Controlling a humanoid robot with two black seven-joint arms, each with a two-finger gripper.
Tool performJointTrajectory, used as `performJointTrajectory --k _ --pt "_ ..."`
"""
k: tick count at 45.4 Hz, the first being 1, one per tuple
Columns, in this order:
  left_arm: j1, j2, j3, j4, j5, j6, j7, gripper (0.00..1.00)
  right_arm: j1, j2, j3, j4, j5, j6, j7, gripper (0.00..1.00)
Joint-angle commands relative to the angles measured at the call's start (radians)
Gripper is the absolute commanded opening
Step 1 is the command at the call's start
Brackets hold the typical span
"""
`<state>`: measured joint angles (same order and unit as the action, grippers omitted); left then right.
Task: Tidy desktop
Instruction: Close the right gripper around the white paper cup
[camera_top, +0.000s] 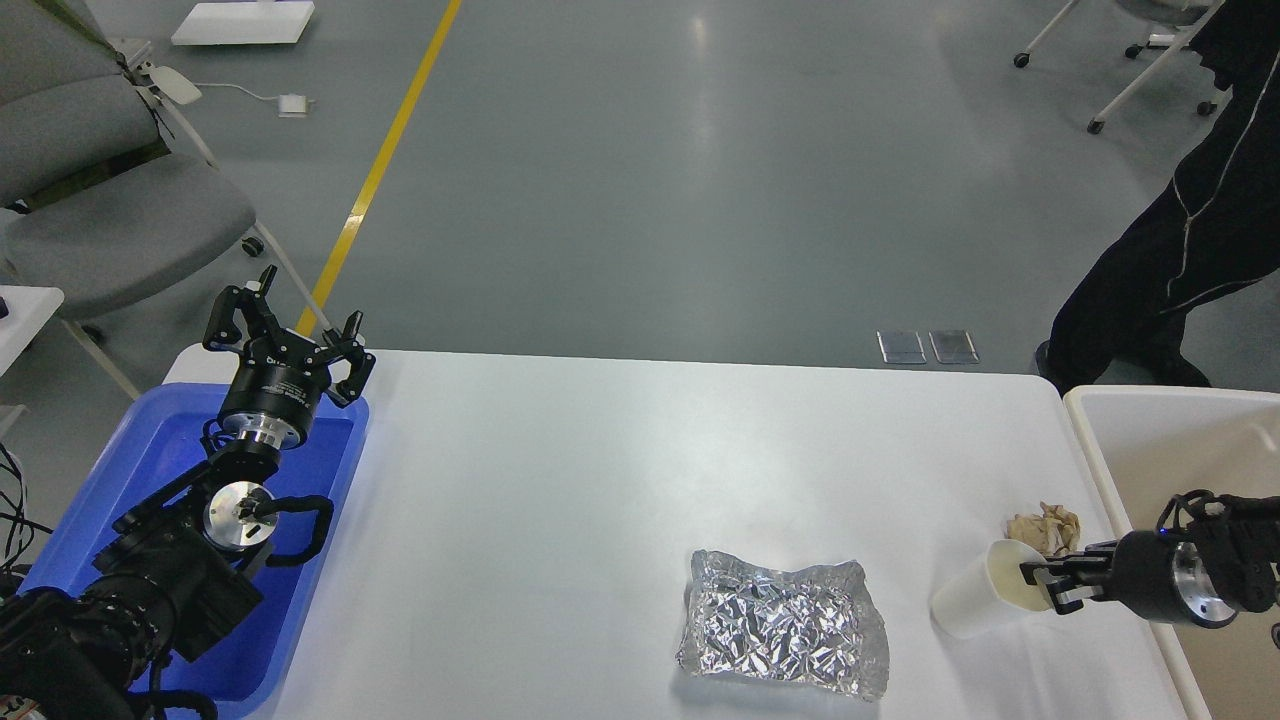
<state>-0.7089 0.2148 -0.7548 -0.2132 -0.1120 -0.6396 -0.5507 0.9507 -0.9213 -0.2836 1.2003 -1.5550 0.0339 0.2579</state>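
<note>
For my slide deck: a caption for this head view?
Right gripper grips a paper cup's rim on the desktop; left gripper open above the blue tray.

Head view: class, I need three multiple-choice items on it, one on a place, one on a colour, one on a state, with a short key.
1. Where does the crumpled foil lie?
A. on the desktop
B. in the tray
C. on the floor

2. What colour is the tray at the desktop's left end?
A. green
B. blue
C. red

3. How is the right gripper?
A. open, high above the desktop
B. shut on the foil
C. shut on the cup

Key:
1 A, the foil rests on the white top, left of the cup.
2 B, its rim and floor are plainly blue, under the open left gripper.
3 C, one finger sits inside the tipped white cup's mouth and one outside, pinching the rim.
</note>
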Motion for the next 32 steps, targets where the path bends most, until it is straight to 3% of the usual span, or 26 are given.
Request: performJointTrajectory --k 1,7,17,32 --pt "0.000 0.000 0.000 0.000 0.000 0.000 0.000 1.00 -0.009 -0.007 0.001 -0.007 0.006 -0.003 0.015 0.00" --pt "-0.001 0.000 0.000 0.000 0.000 0.000 0.000 1.00 -0.009 -0.022 0.012 0.007 0.010 -0.003 0.040 0.00" --pt "-0.001 0.000 0.000 0.000 0.000 0.000 0.000 1.00 0.013 -0.040 0.015 0.021 0.016 0.001 0.040 0.00" --pt "0.000 0.000 -0.001 0.000 0.000 0.000 0.000 1.00 0.192 -0.212 0.017 0.191 0.029 0.113 0.038 0.00"
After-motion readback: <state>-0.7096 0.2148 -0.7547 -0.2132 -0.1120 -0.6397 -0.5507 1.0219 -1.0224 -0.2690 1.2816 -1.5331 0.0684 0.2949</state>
